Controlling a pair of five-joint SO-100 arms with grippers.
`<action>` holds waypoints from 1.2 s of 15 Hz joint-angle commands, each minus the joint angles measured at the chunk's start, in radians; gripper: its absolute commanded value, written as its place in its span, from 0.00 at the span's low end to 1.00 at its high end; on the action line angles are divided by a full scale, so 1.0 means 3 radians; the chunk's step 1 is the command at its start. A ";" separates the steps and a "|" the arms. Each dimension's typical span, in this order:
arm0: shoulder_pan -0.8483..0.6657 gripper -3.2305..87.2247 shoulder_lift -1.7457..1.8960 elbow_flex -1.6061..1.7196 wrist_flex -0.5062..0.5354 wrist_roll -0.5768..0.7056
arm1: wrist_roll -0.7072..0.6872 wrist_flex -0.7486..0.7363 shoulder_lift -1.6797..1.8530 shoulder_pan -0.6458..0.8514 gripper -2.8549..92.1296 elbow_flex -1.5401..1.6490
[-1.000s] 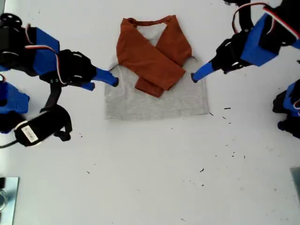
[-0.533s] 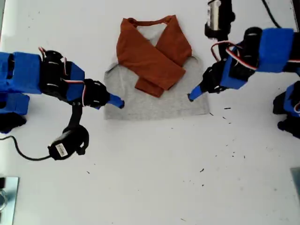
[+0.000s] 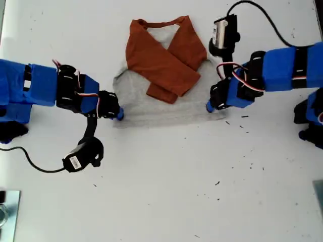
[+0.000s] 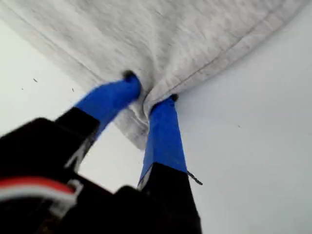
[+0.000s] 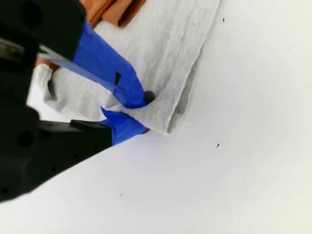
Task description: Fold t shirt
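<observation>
The t shirt [image 3: 166,113] lies flat on the white table. Its grey body faces up and its rust-orange sleeves [image 3: 161,65] are crossed over the back. My first gripper [image 3: 208,107] reaches in from the exterior view's right. It is shut on bunched grey cloth near the hem corner on that side [image 4: 151,90]. My second gripper [image 3: 119,115] comes from the exterior view's left and is shut on the other hem corner [image 5: 144,114], one finger above the cloth and one below. The shirt [image 5: 165,53] shows its orange cuffs beyond that gripper. No print is visible.
Another blue arm base [image 3: 310,118] stands at the exterior view's right edge. A metallic object [image 3: 7,212] sits in that view's lower left corner. A black cable [image 3: 35,166] trails under the second arm. Small dark specks dot the white table [image 3: 202,191].
Both arms have moved from beside the shirt's middle down to its lower corners. The grippers have closed on the cloth there, and the corner at the exterior view's right has puckered.
</observation>
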 commanded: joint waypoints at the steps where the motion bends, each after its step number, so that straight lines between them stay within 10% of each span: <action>1: 0.0102 0.03 0.0169 -0.0112 -0.0010 0.0092 | -0.0036 0.0179 0.0169 -0.0169 0.06 -0.0087; 10: 0.1662 0.03 0.0839 -0.0516 0.0123 -0.0542 | 0.0619 0.0557 0.2066 -0.1708 0.06 -0.0107; 15: -0.0302 0.04 0.1953 0.0184 0.0184 0.0721 | -0.0123 -0.0153 0.2592 0.0307 0.07 0.0506; 16: -0.0997 0.23 0.2030 0.0481 0.0026 0.0864 | -0.0153 -0.0813 0.2807 0.0849 0.26 0.1074; 18: -0.1928 0.39 0.2592 0.1191 -0.0297 0.0639 | 0.0092 -0.1360 0.3446 0.1687 0.33 0.1841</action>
